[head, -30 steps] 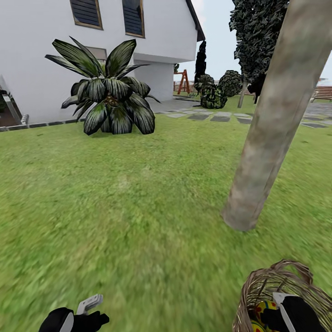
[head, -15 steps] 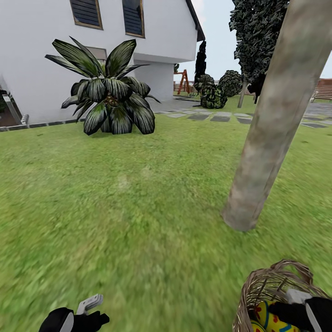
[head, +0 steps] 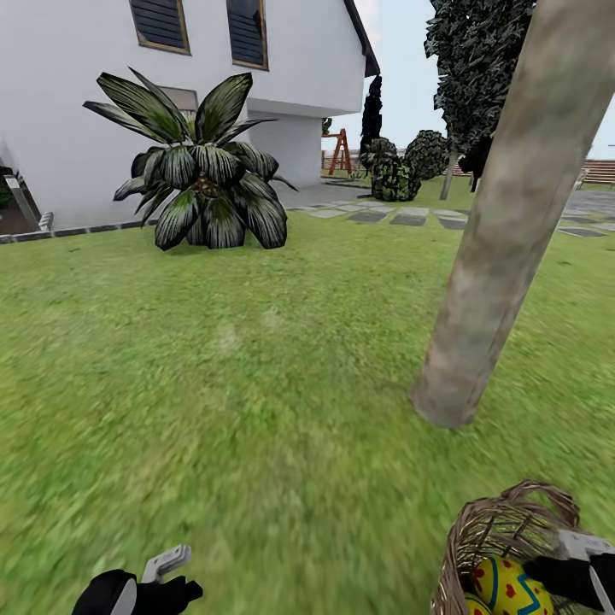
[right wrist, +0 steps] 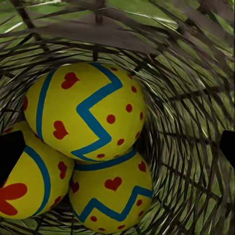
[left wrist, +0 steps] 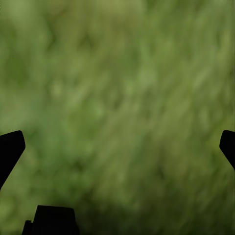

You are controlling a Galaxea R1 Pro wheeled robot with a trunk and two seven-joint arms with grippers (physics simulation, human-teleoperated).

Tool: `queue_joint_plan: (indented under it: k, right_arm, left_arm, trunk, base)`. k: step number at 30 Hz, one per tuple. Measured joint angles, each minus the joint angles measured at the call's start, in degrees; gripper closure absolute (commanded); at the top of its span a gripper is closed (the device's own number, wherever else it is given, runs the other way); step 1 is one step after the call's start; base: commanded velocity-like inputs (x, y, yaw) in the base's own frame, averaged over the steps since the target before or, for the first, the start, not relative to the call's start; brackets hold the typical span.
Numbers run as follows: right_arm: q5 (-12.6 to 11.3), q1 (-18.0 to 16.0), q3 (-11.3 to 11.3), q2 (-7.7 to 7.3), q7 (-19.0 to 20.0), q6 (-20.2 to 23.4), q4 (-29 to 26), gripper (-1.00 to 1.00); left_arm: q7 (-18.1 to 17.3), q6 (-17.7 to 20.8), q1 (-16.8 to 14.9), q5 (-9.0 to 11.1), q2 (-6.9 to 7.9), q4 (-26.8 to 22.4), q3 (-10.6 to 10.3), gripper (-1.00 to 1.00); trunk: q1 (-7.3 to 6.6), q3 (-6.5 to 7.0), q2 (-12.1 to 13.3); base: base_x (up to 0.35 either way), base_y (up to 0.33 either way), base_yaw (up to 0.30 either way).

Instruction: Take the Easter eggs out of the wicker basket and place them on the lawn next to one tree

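Observation:
The brown wicker basket stands on the lawn at the lower right of the head view, nearer to me than the grey-beige tree trunk. Two yellow Easter eggs show inside it, one only in part. My right gripper hangs over the basket's right side. In the right wrist view the basket wall surrounds three eggs: one on top, one lower, one to the side. The right gripper is open above them, not touching. My left gripper is open over bare grass.
A short palm grows in front of the white house at the far left. Grey paving slabs, round dark bushes and a red swing frame lie far behind. Open grass stretches between me and the trunk.
My right gripper has slid to the right over the basket, uncovering more of the eggs inside. The left arm and the camera have stayed still.

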Motion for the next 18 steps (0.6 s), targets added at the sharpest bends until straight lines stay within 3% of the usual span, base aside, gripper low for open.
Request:
queue_joint_plan:
  k: [3, 9, 18]
  right_arm:
    - [0.0, 0.0, -0.9, -0.09, 0.0, -1.2, 0.0, -1.0]
    - [0.1, 0.0, -1.0, 0.43, 0.1, -8.0, 0.1, -1.0]
    - [0.2, 0.0, -0.8, 0.64, 0.2, -9.2, 0.1, -1.0]
  left_arm:
    - [0.0, -0.3, 0.0, 0.0, 0.0, 0.0, 0.0, -1.0]
    - [0.0, -0.9, 0.0, 0.0, 0.0, 0.0, 0.0, -1.0]
    - [0.0, -1.0, 0.0, -0.1, 0.0, 0.0, 0.0, -1.0]
  trunk:
    - [0.0, 0.0, 0.0]
    - [0.0, 0.0, 0.0]
    - [0.0, 0.0, 0.0]
  base:
    - [0.0, 0.0, 0.0]
    - [0.0, 0.0, 0.0]
    - [0.0, 0.0, 0.0]
